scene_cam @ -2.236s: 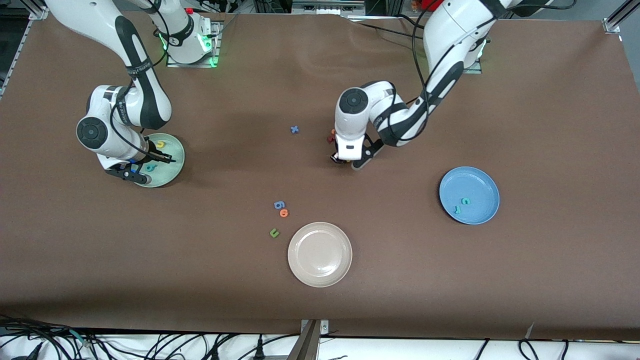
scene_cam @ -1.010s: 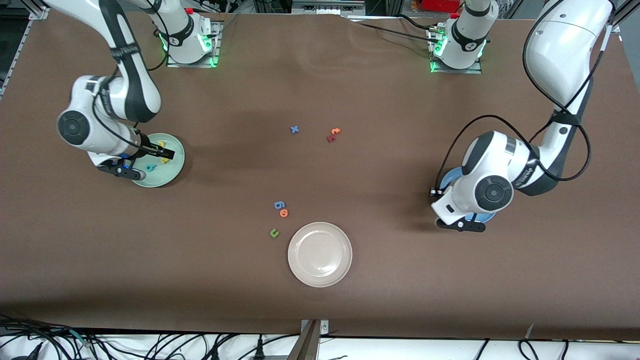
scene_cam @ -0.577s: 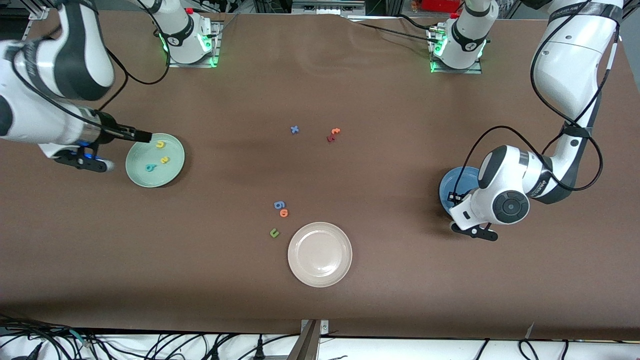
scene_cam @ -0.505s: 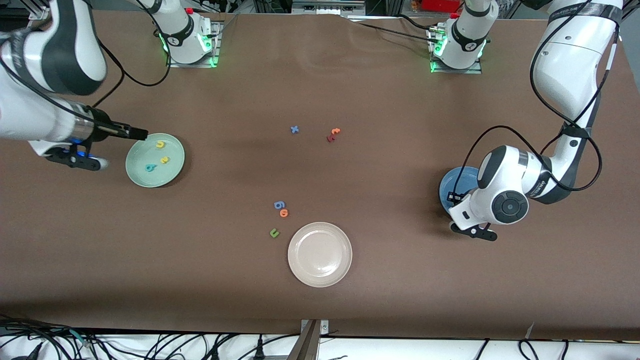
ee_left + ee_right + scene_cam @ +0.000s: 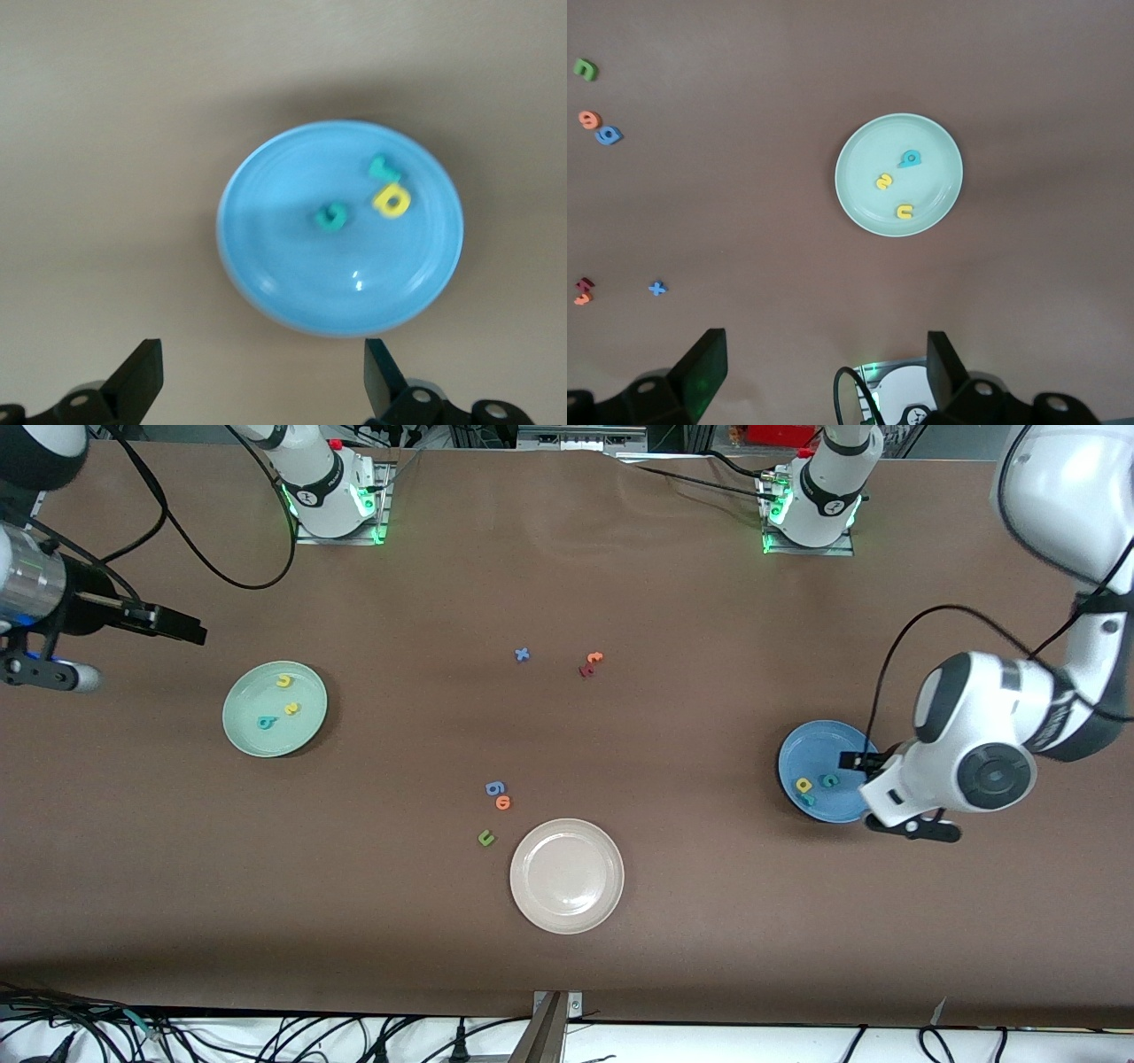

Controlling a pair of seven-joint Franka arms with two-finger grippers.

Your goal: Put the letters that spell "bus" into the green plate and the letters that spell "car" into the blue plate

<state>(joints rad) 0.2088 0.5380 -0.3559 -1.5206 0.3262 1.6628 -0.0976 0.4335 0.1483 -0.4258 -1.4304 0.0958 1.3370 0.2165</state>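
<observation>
The green plate (image 5: 306, 722) (image 5: 939, 146) holds the teal "b" (image 5: 266, 723) (image 5: 911, 159), the yellow "u" (image 5: 284, 682) (image 5: 904, 212) and the yellow "s" (image 5: 291, 709) (image 5: 883, 181). My right gripper (image 5: 182, 627) (image 5: 824, 372) hangs open and empty, high over the table at the right arm's end, apart from that plate. In the blue plate (image 5: 833, 740) (image 5: 283, 266) lie the teal "c" (image 5: 830, 780) (image 5: 331, 216), the yellow "a" (image 5: 803, 785) (image 5: 391, 200) and the teal "r" (image 5: 808, 798) (image 5: 382, 166). Above that plate's rim my left gripper (image 5: 855, 762) (image 5: 261, 385) stands open, holding nothing.
A cream-white plate (image 5: 567, 841) sits nearest the front camera. Beside it lie a green "u" (image 5: 485, 837), an orange "o" (image 5: 503, 802) and a blue letter (image 5: 494, 787). Farther back lie a blue "x" (image 5: 522, 654), an orange "t" (image 5: 594, 658) and a dark red letter (image 5: 585, 670).
The left gripper opened over the blue plate, and the yellow "a" now lies there. It then drew toward the left arm's end. The right arm rose away from the green plate.
</observation>
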